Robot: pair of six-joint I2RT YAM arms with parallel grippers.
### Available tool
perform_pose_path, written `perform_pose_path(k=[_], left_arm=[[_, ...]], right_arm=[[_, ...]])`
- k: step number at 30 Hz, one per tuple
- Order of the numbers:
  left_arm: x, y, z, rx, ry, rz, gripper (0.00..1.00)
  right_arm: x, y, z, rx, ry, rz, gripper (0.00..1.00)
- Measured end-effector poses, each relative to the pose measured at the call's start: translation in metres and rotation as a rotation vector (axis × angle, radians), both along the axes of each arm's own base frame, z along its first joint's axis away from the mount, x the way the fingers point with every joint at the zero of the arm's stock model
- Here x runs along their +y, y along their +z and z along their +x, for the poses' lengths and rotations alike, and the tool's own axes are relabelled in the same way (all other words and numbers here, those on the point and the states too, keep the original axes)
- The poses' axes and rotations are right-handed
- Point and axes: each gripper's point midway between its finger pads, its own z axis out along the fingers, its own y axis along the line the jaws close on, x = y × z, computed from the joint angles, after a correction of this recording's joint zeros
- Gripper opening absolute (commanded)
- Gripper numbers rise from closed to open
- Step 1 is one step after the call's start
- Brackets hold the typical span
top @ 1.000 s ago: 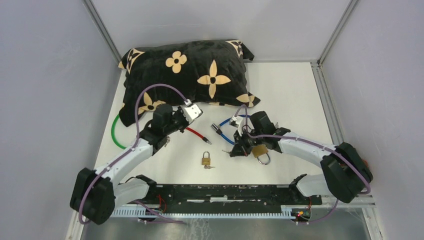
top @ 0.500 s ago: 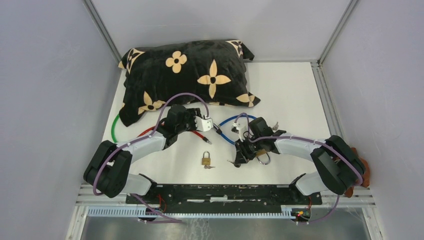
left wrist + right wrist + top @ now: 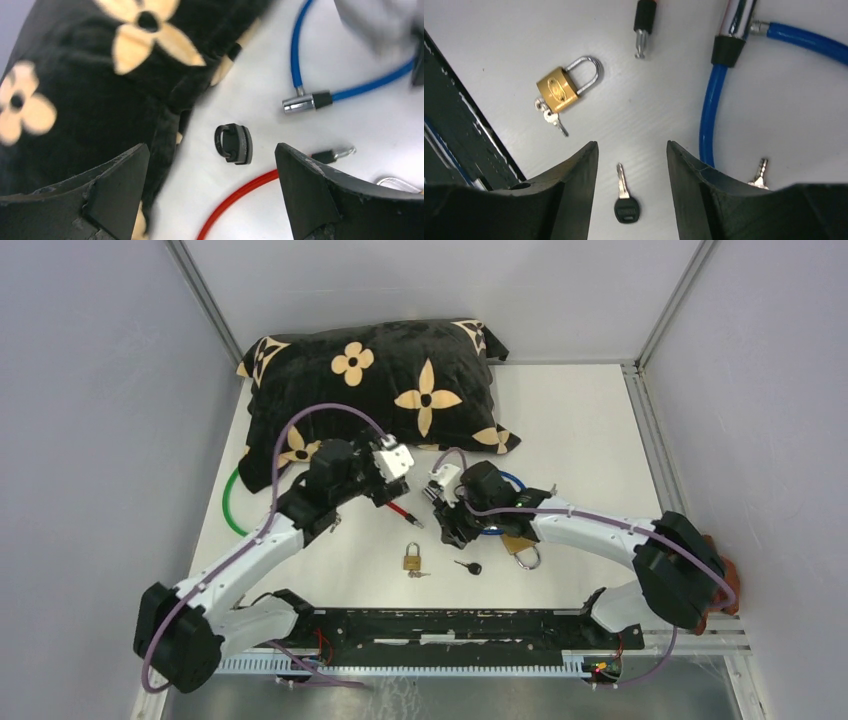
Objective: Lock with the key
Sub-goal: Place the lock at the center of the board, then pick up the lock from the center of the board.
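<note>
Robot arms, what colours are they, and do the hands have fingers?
The left arm and right arm are white tubes joined by chunky black joints, and a purple cable loops along each one. The left hand and right hand each have two thick black fingers with a rough, grainy surface. A small white block sits by each hand.

We see a robot test cell in a lab rather than a home: a white table is boxed in by plain grey panel walls set in aluminium posts. Along the table's near edge runs a black mounting rail with bare wiring. It carries the left arm and the right arm, both trailing purple cables, with brushed sheet metal just in front.
</note>
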Motion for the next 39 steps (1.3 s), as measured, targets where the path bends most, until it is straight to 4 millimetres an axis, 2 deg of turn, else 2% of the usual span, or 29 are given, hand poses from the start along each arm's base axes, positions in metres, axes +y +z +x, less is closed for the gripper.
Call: perform_pose_path(k=[3,7,9,11,14,16,22,27,33,39], left_arm=[[0.023,0.041,-0.001,0.038,0.175,-0.231,1.0],[0.067,0.082,-0.003,0.049,0.393,-0.518,1.0],[0.082,0.099,-0.012,0.039,0.455,-0.652,1.0],[0.085,0.108,-0.024,0.04,0.461,-0.749,1.0],[0.084,0.11,-0.04,0.073,0.452,-0.852,1.0],[0.082,0.109,-0.048,0.091,0.441,-0.894,1.0],[0.076,0.107,-0.059,0.139,0.416,-0.957,1.0],[0.076,0.115,-0.063,0.126,0.394,-0.98,0.99],[0.071,0.119,-0.064,0.131,0.367,-1.0,0.98],[0.069,0.122,-0.065,0.141,0.348,-1.018,0.98]], right_arm=[[0.026,0.004,0.003,-0.045,-0.016,-0.02,0.63],[0.05,-0.002,0.0,-0.074,-0.065,-0.079,0.71],[0.062,-0.004,-0.004,-0.085,-0.076,-0.11,0.75],[0.081,-0.005,-0.008,-0.09,-0.077,-0.134,0.79],[0.104,-0.011,-0.012,-0.093,-0.085,-0.158,0.84],[0.111,-0.022,-0.017,-0.086,-0.093,-0.188,0.84],[0.098,-0.053,-0.028,-0.069,-0.137,-0.323,0.83],[0.094,-0.054,-0.03,-0.078,-0.157,-0.319,0.76],[0.074,-0.057,-0.043,-0.038,-0.106,-0.283,0.7],[0.073,-0.057,-0.043,-0.027,-0.02,-0.267,0.71]])
